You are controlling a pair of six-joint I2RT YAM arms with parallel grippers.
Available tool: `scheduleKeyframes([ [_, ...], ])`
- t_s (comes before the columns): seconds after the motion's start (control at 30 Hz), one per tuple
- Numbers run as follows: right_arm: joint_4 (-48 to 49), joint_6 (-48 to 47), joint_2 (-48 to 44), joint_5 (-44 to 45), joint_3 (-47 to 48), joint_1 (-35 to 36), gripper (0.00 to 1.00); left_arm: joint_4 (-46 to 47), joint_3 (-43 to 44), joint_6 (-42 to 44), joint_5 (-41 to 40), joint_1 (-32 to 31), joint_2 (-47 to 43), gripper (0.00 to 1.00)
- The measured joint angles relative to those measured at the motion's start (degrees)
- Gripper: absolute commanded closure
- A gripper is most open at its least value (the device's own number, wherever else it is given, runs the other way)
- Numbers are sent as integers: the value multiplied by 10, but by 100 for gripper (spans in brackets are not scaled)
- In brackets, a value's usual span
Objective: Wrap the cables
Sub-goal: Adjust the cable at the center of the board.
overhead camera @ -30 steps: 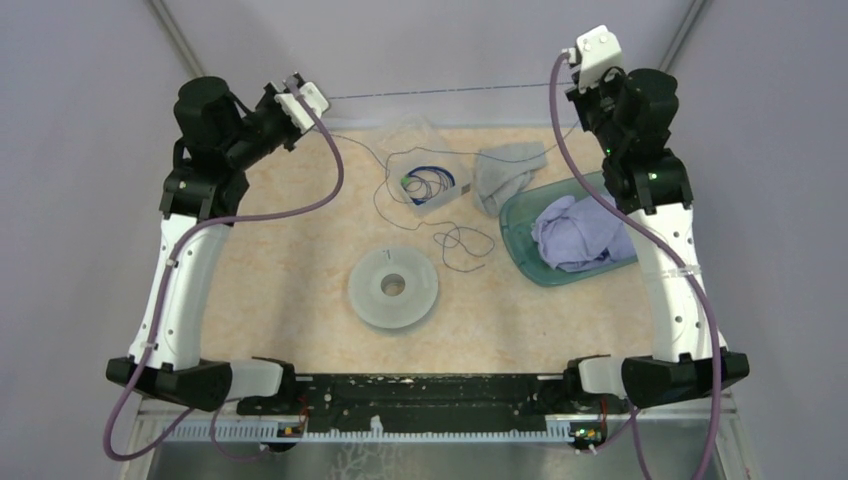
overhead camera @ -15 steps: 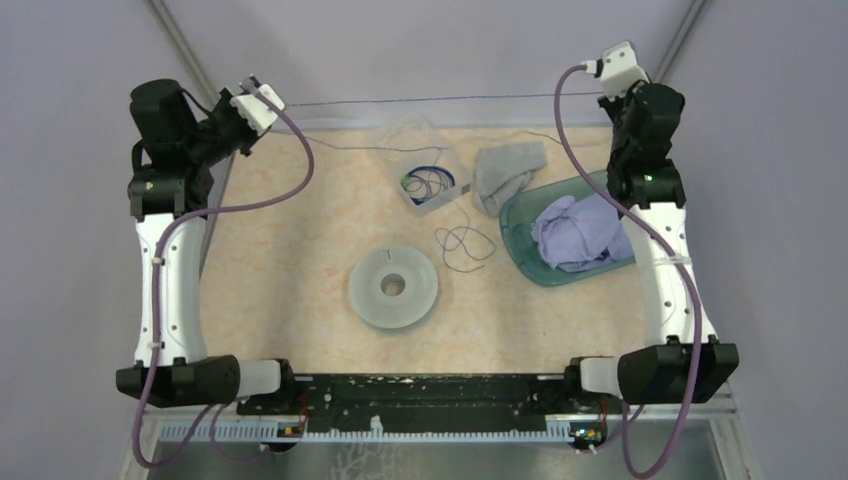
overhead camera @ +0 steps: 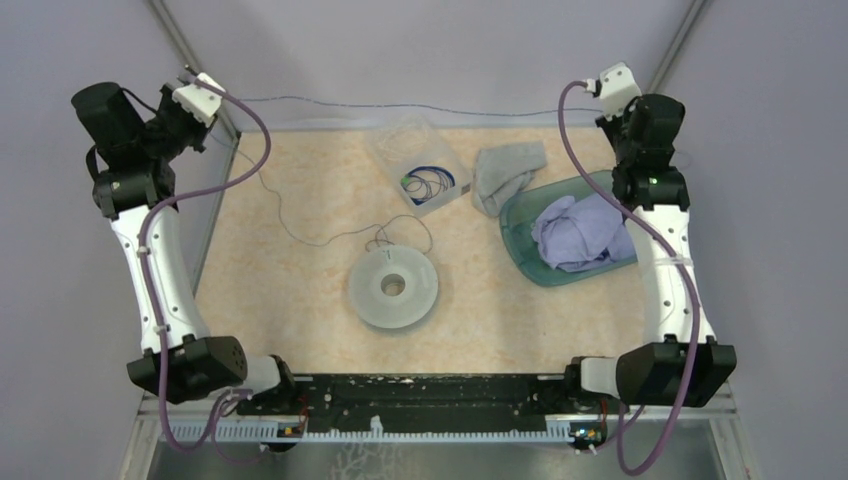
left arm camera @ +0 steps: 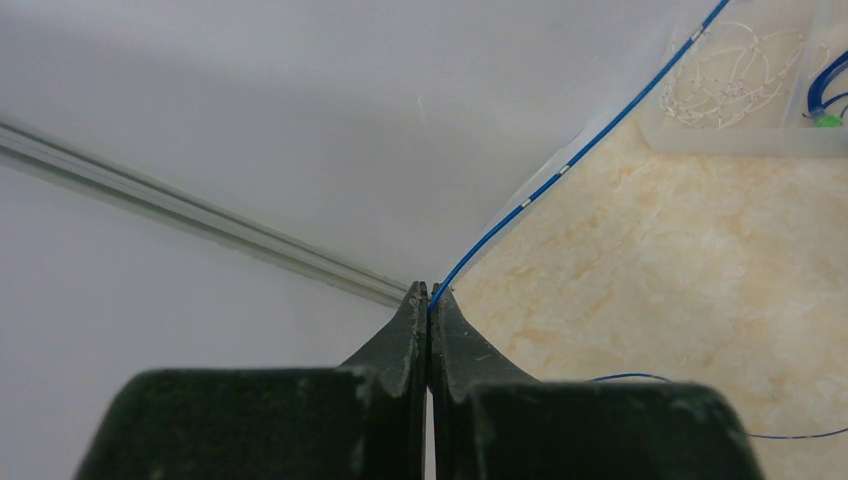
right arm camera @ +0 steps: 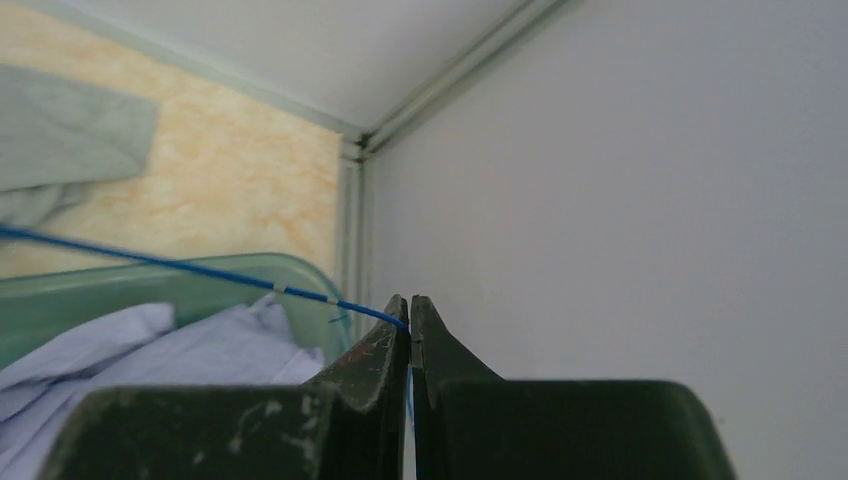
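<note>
Over the table (overhead camera: 300, 300), the cables (overhead camera: 400, 105) stretch thin, dark, taut.

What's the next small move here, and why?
The left claw and right claw are each shut on the cable, which is stretched across the back, far from the spool. Only its loose tail loops at the spool's rim; nothing looks wound yet. So probably bring both claws down and inward toward the spool.

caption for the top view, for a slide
Left gripper and right gripper hold the cable stretched along the far edge, slack trailing to the spool.
</note>
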Motion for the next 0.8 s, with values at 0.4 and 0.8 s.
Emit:
scheduleKeyframes([
  [0.4,-210,142,19,-306,85,60,100,101,17,-120,17,-9,76,100],
  [0.8,-171,362,63,-634,28,107,100,115,-46,-161,-103,-158,224,23],
])
